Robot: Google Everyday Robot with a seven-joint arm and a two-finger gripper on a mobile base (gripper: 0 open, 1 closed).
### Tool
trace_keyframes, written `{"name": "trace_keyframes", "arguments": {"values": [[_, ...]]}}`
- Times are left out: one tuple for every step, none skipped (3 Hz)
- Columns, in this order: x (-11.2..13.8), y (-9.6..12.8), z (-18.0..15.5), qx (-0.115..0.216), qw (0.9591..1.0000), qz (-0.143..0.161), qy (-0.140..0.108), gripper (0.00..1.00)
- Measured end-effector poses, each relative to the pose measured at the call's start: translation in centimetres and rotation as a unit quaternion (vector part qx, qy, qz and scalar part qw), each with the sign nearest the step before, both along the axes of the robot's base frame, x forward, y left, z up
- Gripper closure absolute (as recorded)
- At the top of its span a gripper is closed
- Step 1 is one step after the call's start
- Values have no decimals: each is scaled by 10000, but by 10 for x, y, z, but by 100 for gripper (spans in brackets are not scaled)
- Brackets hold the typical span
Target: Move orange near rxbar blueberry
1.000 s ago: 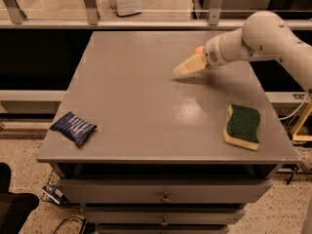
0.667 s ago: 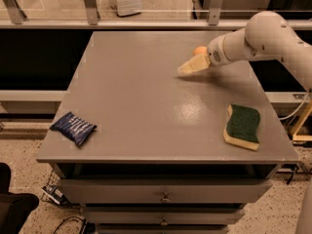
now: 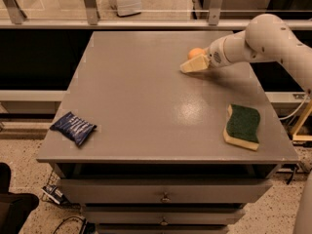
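Orange (image 3: 195, 52): small round fruit, far right part of the grey table (image 3: 141, 96), partly hidden behind the gripper (image 3: 189, 66)
Gripper: pale, low over the tabletop just in front of the orange; whether released or clenched cannot be told; contact with the fruit unclear
Arm (image 3: 265, 35): white, reaching in from the right
Rxbar blueberry (image 3: 73, 127): dark blue wrapper, front left corner, well apart from the orange
Sponge (image 3: 242, 126): green on yellow, near the front right edge

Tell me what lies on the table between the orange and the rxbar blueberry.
Nothing: the camera view shows bare tabletop from the orange to the rxbar blueberry. The claw sits right beside the orange.
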State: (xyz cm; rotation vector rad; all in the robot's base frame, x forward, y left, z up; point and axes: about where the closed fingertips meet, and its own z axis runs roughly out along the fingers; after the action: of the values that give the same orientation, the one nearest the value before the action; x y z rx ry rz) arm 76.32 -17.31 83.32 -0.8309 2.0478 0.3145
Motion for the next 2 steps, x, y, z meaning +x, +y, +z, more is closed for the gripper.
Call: {"name": "trace_keyframes", "arguments": {"values": [[0,2,-2,4,10000,17,15,64],[1,3,-2,5,10000,21,19,87]]}}
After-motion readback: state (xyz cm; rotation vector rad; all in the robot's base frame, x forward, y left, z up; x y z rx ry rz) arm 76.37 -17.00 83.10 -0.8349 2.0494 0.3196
